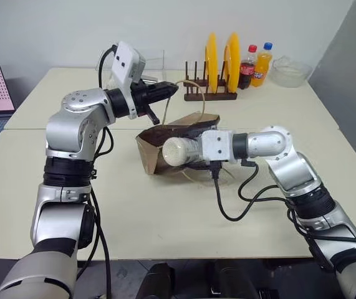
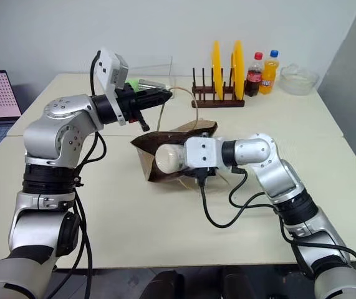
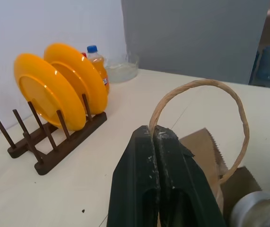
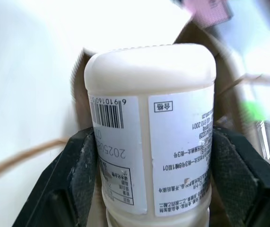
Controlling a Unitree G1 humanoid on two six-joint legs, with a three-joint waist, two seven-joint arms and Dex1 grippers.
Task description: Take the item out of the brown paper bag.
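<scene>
R claw (image 4: 149,156) grips smooth whitish cylindrical bottle (image 4: 150,132); L claw (image 3: 156,142) pinches thin tan loop handle (image 3: 229,94).

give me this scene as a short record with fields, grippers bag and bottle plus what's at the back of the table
left gripper: shut on the bag handle, holding it up
right gripper: gripping the white bottle, one finger on each side of its label
white bottle: lying sideways, at the bag's mouth
brown paper bag: lying on the table, creased, mouth towards the right gripper
back of table: two yellow plates upright in a wooden rack; cola bottle; orange soda bottle; clear bowl
</scene>
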